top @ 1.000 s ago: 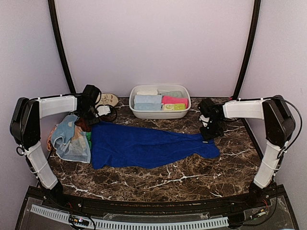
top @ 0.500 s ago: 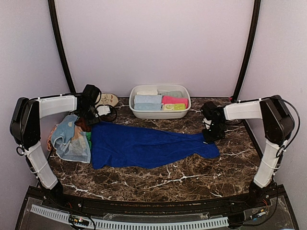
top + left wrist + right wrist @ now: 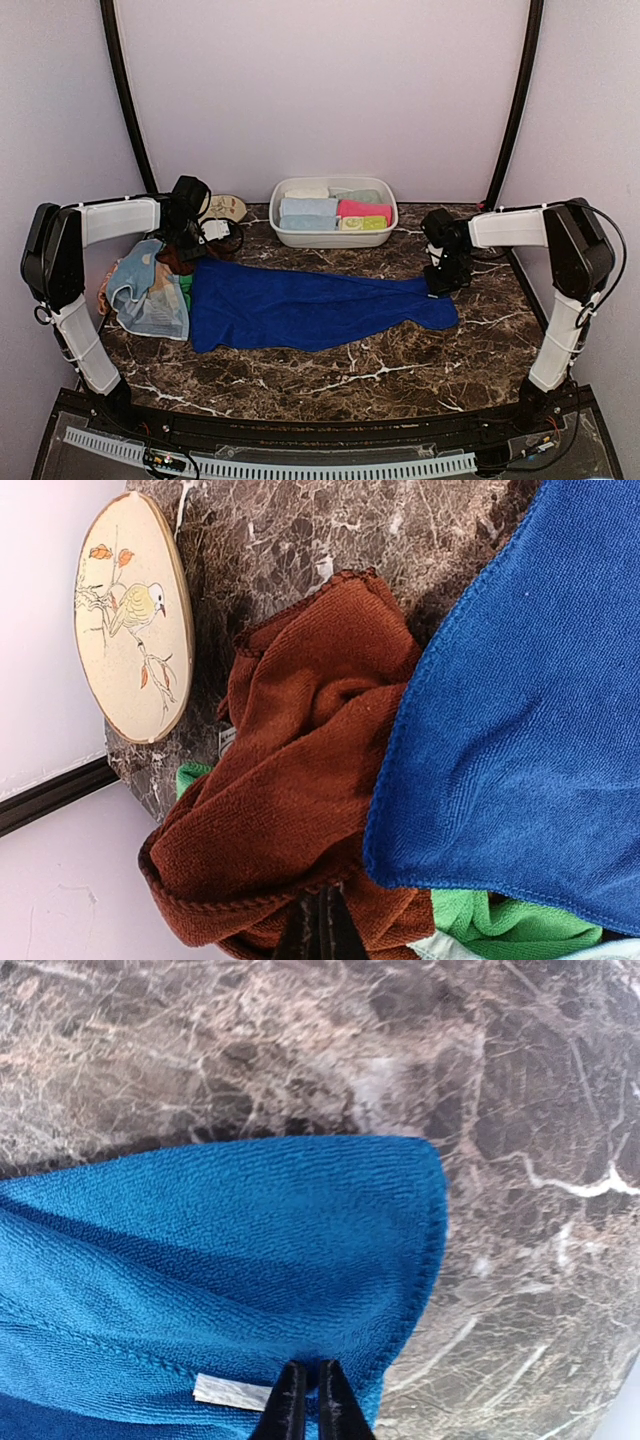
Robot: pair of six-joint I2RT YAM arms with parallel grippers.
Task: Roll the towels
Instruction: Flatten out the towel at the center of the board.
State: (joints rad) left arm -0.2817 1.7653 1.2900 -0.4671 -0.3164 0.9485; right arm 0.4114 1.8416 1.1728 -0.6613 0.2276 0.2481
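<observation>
A royal blue towel point(image 3: 310, 305) lies spread across the middle of the marble table. My right gripper point(image 3: 440, 287) is at its right end. In the right wrist view the right gripper point(image 3: 305, 1368) is shut on the blue towel point(image 3: 220, 1250) near its rounded corner, beside a white label point(image 3: 232, 1392). My left gripper point(image 3: 190, 248) is over the pile at the left. There the left gripper point(image 3: 320, 895) is shut, its tips against the hem of a rust-brown towel point(image 3: 300, 760); no cloth shows between them. A green towel point(image 3: 490, 920) peeks out under the blue towel point(image 3: 530, 700).
A pale dotted towel point(image 3: 145, 295) lies at the left edge of the pile. The white tub point(image 3: 333, 238) at the back holds rolled towels, among them light blue point(image 3: 308, 208) and pink point(image 3: 365, 209). A cream oval plate point(image 3: 226, 207) sits behind the left gripper.
My right gripper has come down a little onto the blue towel's right end and closed on it. The left arm has not moved.
</observation>
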